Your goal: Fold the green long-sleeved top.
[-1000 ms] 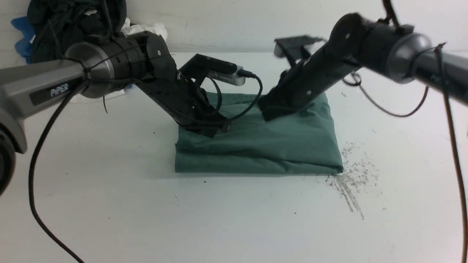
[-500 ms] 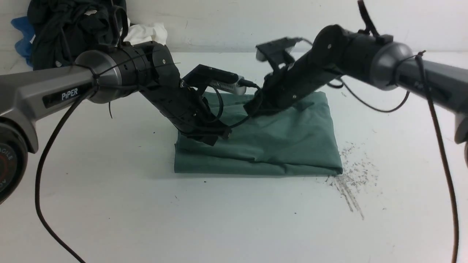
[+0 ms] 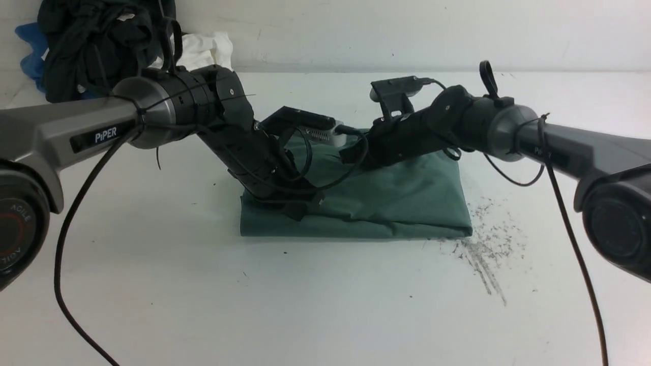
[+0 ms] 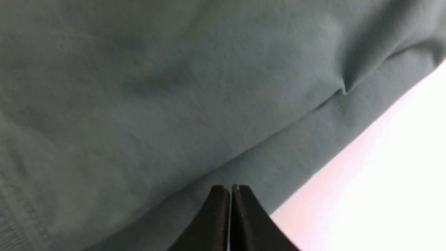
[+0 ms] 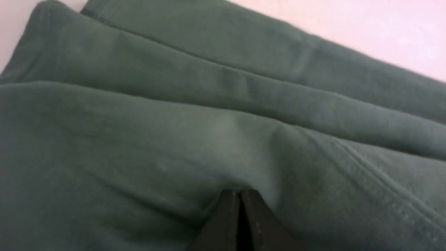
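Smoothing looks likely: your shut black left gripper [image 4: 228,209] and shut black right gripper [image 5: 240,212] press the folded green cotton top [image 3: 402,195], its long axis running left to right.

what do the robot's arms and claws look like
Both arms have silver-grey links, black joint sections and loose black cables. Dark forearm panels carry white "PiPER" lettering, clearest on the left. The left claw and right claw have dark, tapered fingertips.
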{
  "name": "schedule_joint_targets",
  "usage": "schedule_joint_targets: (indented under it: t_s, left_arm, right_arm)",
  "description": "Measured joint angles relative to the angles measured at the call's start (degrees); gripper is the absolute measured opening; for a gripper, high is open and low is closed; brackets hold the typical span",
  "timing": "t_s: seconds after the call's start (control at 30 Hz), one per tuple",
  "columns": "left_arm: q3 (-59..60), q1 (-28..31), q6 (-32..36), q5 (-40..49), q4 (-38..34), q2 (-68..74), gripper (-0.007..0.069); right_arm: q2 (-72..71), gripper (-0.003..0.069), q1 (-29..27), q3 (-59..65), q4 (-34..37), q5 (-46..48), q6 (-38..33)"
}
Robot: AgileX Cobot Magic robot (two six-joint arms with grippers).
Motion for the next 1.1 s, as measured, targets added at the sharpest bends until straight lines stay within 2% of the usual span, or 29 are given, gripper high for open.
schedule_joint_targets:
  t_s: [0.23, 0.37, 0.4, 0.43, 0.5, 0.53, 0.6, 0.7, 0.9, 1.0, 1.1]
  left_arm:
    - [0.00, 0.41, -1.94, 2.59, 7.33, -6.15, -0.0007]
    - [0.00, 0.84, -2.83, 5.88, 11.44, -17.95, -0.0007]
    - [0.00, 0.84, -2.83, 6.05, 11.53, -19.07, -0.0007]
    - [0.00, 0.97, -2.98, 6.56, 11.99, -22.29, -0.0007]
    - [0.00, 1.14, -3.07, 7.03, 12.18, -25.33, -0.0007]
    - [0.08, 1.38, -3.27, 7.69, 12.18, -29.40, -0.0007]
    - [0.94, 1.55, -3.73, 7.79, 12.18, -33.15, -0.0007]
    - [5.63, 1.57, -4.79, 7.07, 11.22, -39.68, -0.0007]
    - [20.12, 1.57, -4.97, 1.21, 10.60, -53.02, -0.0007]
    - [29.43, 1.57, -4.68, -2.24, 11.91, -61.00, -0.0007]
    - [42.72, 1.57, -4.55, -6.95, 13.71, -70.79, -0.0007]
  right_arm:
    - [-5.21, -0.0014, -1.02, -7.04, -4.37, 12.82, -0.44]
    - [-16.32, -0.0014, -2.68, -11.41, -16.56, 26.07, 1.97]
    - [-16.32, -0.0014, -2.68, -11.41, -16.56, 26.07, 1.97]
    - [-19.73, -0.0014, -3.14, -11.61, -22.34, 30.45, 4.26]
    - [-21.60, -0.0014, -3.43, -11.68, -25.41, 32.56, 6.13]
    - [-24.80, -0.0014, -3.88, -11.68, -29.67, 35.27, 10.91]
    - [-26.82, -0.0014, -4.19, -11.68, -31.82, 36.87, 14.73]
    - [-30.10, -0.0014, -4.42, -11.68, -31.36, 38.25, 18.93]
    - [-33.00, -0.0014, -4.36, -11.04, -24.04, 38.98, 19.77]
    - [-34.69, -0.0014, -4.36, -7.52, -21.77, 38.86, 19.33]
    - [-37.89, -0.0014, -4.36, 1.89, -20.61, 37.84, 17.70]
